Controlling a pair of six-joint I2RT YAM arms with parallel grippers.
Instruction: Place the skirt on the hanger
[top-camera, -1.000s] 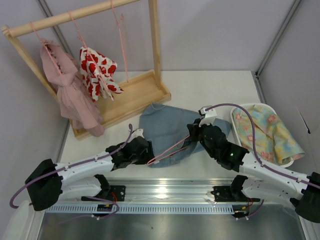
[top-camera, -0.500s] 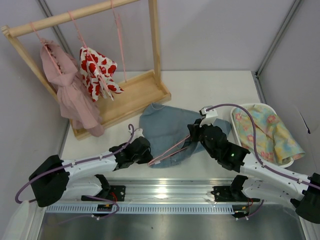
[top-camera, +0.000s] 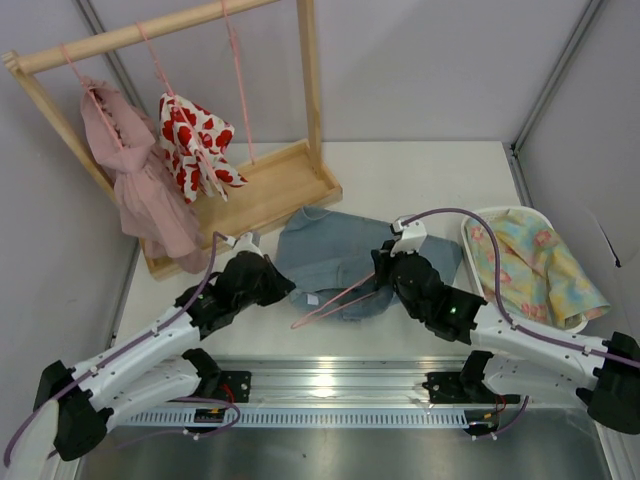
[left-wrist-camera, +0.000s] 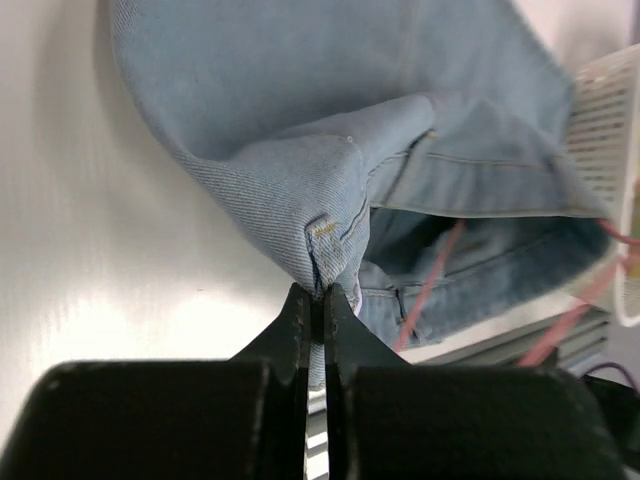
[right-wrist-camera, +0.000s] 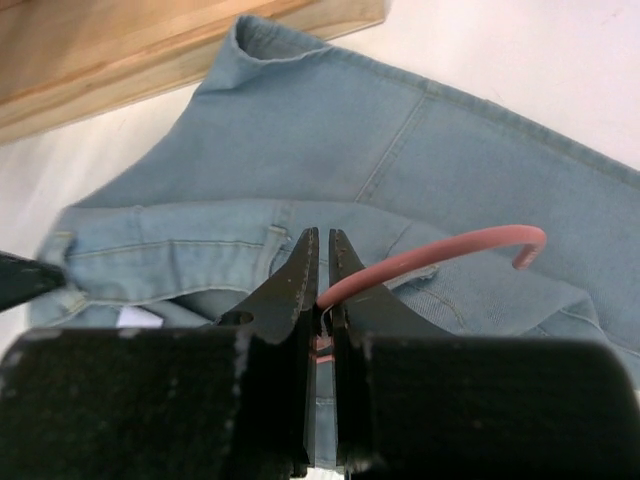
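Top view: the skirt (top-camera: 330, 262) lies by the table's (top-camera: 420, 180) near edge, with the hanger (top-camera: 335, 300) at its waistband.

Left wrist: the left gripper (left-wrist-camera: 322, 295) pinches the waistband; lift it open.

Right wrist: the right gripper (right-wrist-camera: 322, 262) clamps the hanger's neck; feed one shoulder inside, slowly.

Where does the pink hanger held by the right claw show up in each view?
Top external: the hanger slants across the near edge of the skirt, centre.
Left wrist: its wire is at lower right, at the skirt's opening.
Right wrist: its hook curves right from the right claw.
Shared landmark: the skirt, in all three.
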